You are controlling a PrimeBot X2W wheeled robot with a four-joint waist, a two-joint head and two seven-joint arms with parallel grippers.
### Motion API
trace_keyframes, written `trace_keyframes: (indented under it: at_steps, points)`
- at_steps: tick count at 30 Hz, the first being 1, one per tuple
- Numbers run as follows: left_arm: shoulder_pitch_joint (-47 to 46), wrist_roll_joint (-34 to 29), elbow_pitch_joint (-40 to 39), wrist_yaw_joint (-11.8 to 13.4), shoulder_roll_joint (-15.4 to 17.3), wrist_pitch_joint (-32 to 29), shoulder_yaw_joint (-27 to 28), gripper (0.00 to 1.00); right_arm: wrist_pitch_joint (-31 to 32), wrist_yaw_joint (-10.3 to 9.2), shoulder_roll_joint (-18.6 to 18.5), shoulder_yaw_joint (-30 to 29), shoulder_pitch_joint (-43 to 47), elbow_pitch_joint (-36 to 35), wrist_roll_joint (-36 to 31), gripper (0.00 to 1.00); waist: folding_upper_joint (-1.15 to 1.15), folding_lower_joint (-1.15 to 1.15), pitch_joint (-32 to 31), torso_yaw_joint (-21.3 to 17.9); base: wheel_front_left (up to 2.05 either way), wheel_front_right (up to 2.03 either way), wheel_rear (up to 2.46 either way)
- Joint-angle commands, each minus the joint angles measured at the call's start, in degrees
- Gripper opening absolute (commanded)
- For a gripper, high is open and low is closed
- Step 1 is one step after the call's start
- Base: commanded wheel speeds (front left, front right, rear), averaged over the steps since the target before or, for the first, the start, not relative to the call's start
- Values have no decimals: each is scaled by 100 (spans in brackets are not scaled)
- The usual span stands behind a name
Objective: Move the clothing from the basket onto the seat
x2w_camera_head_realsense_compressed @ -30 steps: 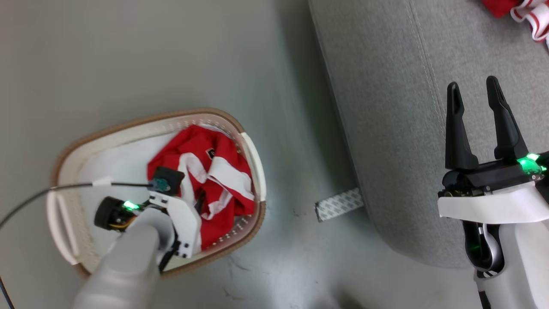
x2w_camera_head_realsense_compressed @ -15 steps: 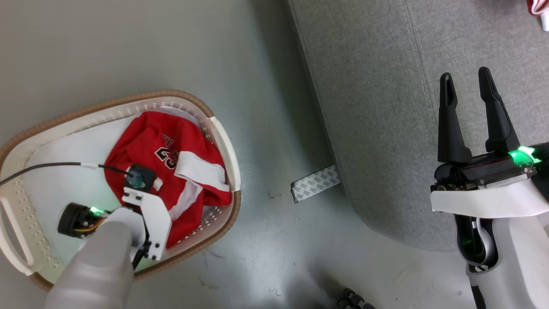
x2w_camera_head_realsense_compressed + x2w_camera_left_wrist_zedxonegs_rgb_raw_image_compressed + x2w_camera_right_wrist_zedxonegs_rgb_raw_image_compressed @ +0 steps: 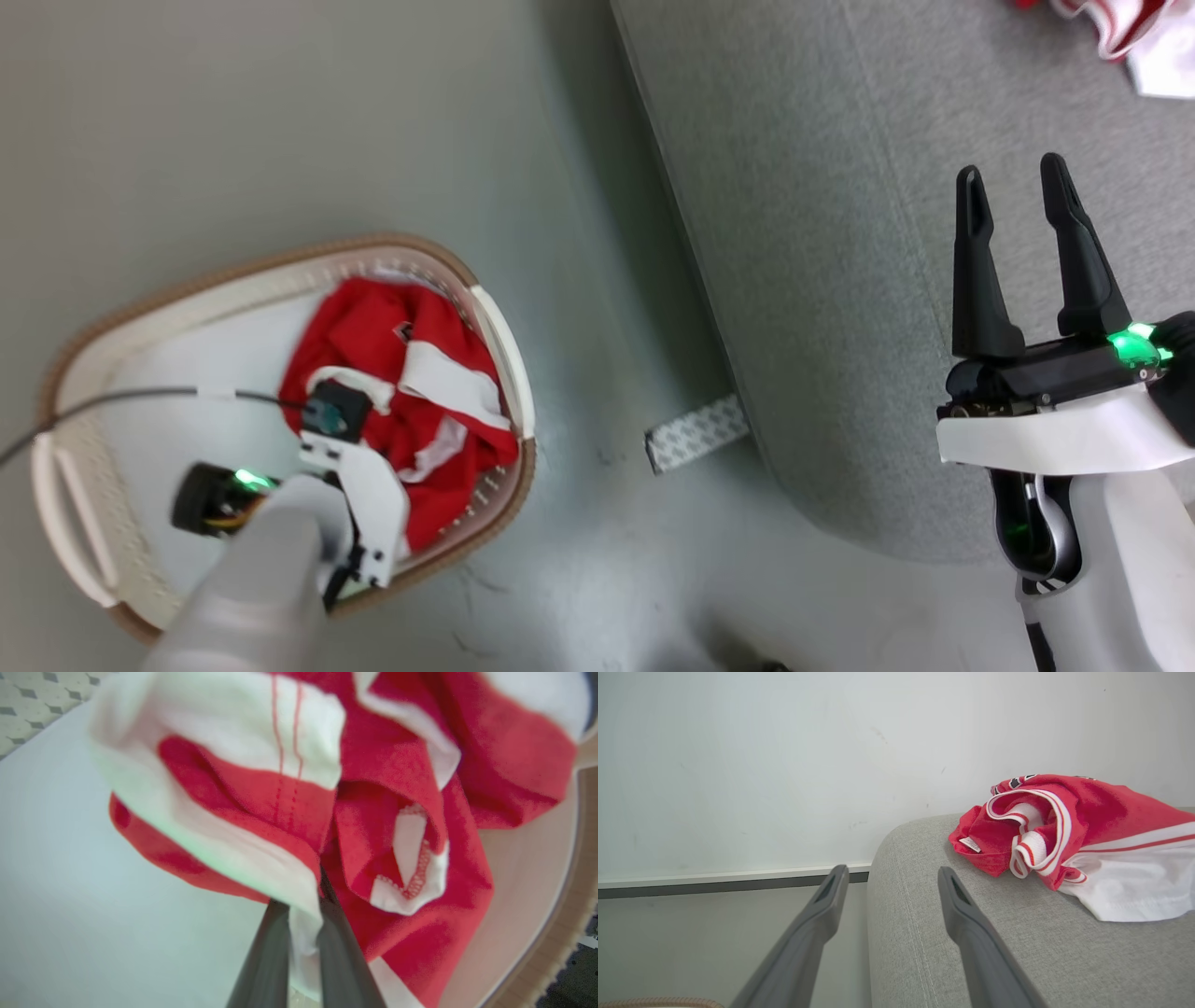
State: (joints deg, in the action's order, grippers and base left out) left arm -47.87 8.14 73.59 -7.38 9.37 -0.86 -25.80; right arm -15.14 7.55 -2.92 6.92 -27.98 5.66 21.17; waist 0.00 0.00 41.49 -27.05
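Note:
A bright red garment with white trim, the clothing (image 3: 411,392), lies bunched in the right end of the oval white basket (image 3: 187,289) on the floor. My left arm reaches down into the basket. In the left wrist view my left gripper (image 3: 301,896) is shut on a white-edged fold of the clothing (image 3: 397,788), and the cloth runs down between the fingers. My right gripper (image 3: 1013,187) stands open over the grey seat (image 3: 822,233) with nothing between its fingers (image 3: 831,891). Another red and white garment (image 3: 1069,826) lies on the seat (image 3: 924,933), also at the head view's top right corner (image 3: 1134,28).
A strip of patterned grey tape (image 3: 695,434) lies on the floor at the seat's base. A thin black cable (image 3: 121,399) crosses the basket toward my left wrist. A pale wall with a skirting line (image 3: 728,879) stands behind the seat.
My left gripper has closed on the clothing in the basket, and the cloth has bunched so the number no longer shows. The head view has shifted. The right gripper stays open.

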Motion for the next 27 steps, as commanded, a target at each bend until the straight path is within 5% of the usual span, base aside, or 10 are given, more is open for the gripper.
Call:
trace_keyframes:
  at_steps: [1, 12, 27]
  points:
    - [116, 70, 8, -4, -31, 131, 17, 0, 0, -13, 2, -30, 65, 47, -51, 100, 0, 0, -297, 115, 0, 0, 0]
    - [726, 594, -313, -13, -506, 1392, -191, 0, 0, -13, -334, -99, 537, 201, -285, 100, 0, 0, -1794, 659, 0, 0, 0]
    - [1223, 1423, -1785, -6, -627, 1600, -852, 0, 0, -13, -506, 93, 1259, 450, -191, 100, 0, 0, -3235, 1418, 0, 0, 0]
